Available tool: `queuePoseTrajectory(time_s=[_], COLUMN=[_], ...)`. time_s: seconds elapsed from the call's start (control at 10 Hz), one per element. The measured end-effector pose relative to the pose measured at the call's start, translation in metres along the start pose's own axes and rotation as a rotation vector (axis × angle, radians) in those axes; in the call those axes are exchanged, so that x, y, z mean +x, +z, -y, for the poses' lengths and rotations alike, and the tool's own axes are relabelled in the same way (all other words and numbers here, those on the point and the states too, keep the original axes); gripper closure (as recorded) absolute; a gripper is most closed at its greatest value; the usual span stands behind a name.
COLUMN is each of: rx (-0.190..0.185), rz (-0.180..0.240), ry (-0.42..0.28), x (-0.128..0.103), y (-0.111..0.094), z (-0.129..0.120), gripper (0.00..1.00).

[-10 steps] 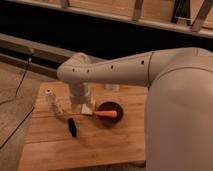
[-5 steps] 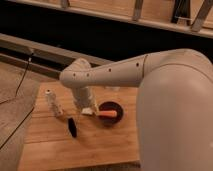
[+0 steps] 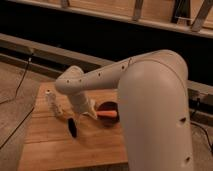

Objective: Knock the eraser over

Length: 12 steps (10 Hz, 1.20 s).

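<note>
One eraser (image 3: 72, 128) noted: a narrow dark sliver on the wooden table (image 3: 50, 150), towards the middle of the top and nearer the front edge than the other items. It sits at about 7 o'clock from the gripper (image 3: 88, 111), near it but with a strip of bare wood showing between them; no contact observed. Its long side runs slightly off vertical in the camera view. Whether it stands on edge or lies flat cannot be told.

One gripper noted, at the end of the single white arm (image 3: 100, 77), which comes in from the right and bends down over the table. The gripper points downward and hangs low over the wood between the bottle and the bowl. It is partly apart. Nothing is seen held in it.

Other items, counted:
- One small white bottle (image 3: 50, 101), upright, at about 10 o'clock from the gripper and at about 11 o'clock from the eraser, close to the table's left edge.
- One dark bowl (image 3: 108, 105), at about 3 o'clock from the gripper, just beside it.
- One orange item (image 3: 108, 114), lying across the near side of the bowl; its kind cannot be told.
- One dark cable (image 3: 21, 80) on the floor, left of the table.
</note>
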State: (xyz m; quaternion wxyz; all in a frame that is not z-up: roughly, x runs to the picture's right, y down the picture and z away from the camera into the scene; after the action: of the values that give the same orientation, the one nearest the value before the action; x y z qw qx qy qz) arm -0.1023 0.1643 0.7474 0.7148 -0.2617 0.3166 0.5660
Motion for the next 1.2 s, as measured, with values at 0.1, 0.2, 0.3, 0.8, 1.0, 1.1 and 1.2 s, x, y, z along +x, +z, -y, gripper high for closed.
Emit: queuePoseTrajectory(time_s=[0.1, 0.2, 0.3, 0.8, 1.0, 1.1, 1.2], rx=[0.001, -0.005, -0.015, -0.05, -0.05, -0.056, -0.07], rz=[-0.011, -0.017, -0.02, -0.035, -0.044, -0.042, -0.036], ry=[-0.013, -0.024, -0.031, -0.071, -0.056, -0.049, -0.051], x=[0.0, 0.001, 0.001, 0.004, 0.004, 0.003, 0.003], y=[0.004, 0.005, 0.003, -0.004, 0.001, 0.002, 0.001], z=[-0.013, -0.024, -0.032, -0.065, -0.061, -0.062, -0.065], gripper=[0.35, 0.35, 0.35, 0.35, 0.35, 0.35, 0.35])
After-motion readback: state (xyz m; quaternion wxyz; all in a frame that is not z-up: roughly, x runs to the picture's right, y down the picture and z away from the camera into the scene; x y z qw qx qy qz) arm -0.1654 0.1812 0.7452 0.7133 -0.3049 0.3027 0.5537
